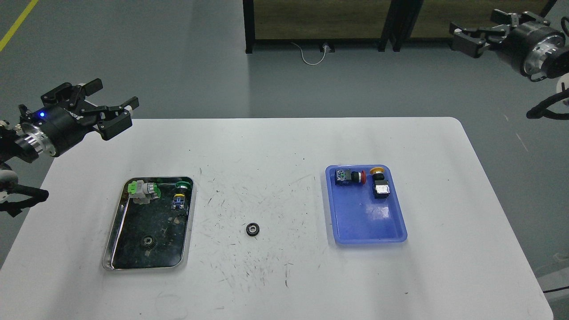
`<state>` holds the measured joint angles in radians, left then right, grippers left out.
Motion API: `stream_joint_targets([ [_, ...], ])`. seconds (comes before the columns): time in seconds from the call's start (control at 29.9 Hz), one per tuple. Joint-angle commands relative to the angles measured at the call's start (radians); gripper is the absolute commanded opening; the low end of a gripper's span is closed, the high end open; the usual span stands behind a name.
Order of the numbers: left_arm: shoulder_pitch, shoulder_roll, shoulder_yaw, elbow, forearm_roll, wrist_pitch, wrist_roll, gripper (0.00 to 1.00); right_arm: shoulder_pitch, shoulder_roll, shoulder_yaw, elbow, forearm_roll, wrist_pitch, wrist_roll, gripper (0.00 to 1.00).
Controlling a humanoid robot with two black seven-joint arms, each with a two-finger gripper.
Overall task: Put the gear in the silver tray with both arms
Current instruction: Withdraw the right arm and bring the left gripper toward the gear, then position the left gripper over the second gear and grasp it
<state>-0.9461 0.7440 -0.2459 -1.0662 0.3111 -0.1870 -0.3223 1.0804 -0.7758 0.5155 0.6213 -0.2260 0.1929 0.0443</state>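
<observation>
White table [275, 146], gear [253, 229] between silver tray [116, 222] and blue tray [369, 238], left gripper [111, 109] and right gripper [466, 38] spread wide

From my remote station, the small black gear [252, 229] lies alone on the white table [275, 146], bare scratched surface open on every side between the silver tray [114, 231] and the blue tray [369, 238]. Inside the silver tray, two green-capped switches [143, 190] crowd the far end and a second gear [147, 241] sits near the front, leaving its middle floor free. I see both grippers, left [106, 106] and right [466, 38], hanging spread-fingered off the table's far corners, nothing between them and the table's middle.
</observation>
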Motion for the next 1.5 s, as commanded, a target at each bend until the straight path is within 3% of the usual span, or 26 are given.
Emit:
stream_joint_targets([
  [0.0, 0.0, -0.008, 0.007, -0.02, 0.016, -0.002, 0.002, 0.97, -0.003, 0.006, 0.032, -0.083, 0.005, 0.023, 0.011, 0.99],
  [0.13, 0.009, -0.006, 0.008, -0.056, 0.114, -0.012, -0.003, 0.97, 0.006, 0.016, 0.032, -0.094, 0.005, 0.088, 0.011, 0.99],
  [0.33, 0.085, -0.026, 0.04, -0.198, 0.249, -0.014, -0.006, 0.97, 0.042, 0.024, 0.029, -0.149, 0.005, 0.095, 0.006, 0.99],
  [0.64, 0.222, -0.179, 0.042, -0.187, 0.379, 0.015, -0.02, 0.97, 0.104, 0.017, 0.014, -0.184, 0.005, 0.094, -0.009, 0.99],
  [0.94, 0.276, -0.34, 0.074, -0.104, 0.433, 0.075, -0.02, 0.97, 0.116, 0.029, -0.008, -0.186, 0.004, 0.088, -0.014, 0.99],
  [1.2, 0.279, -0.492, 0.164, 0.04, 0.433, 0.142, -0.021, 0.97, 0.121, 0.033, -0.031, -0.189, 0.0, 0.088, -0.014, 1.0],
  [1.47, 0.279, -0.591, 0.178, 0.169, 0.431, 0.144, -0.023, 0.97, 0.119, 0.046, -0.034, -0.195, -0.004, 0.086, -0.014, 1.0],
])
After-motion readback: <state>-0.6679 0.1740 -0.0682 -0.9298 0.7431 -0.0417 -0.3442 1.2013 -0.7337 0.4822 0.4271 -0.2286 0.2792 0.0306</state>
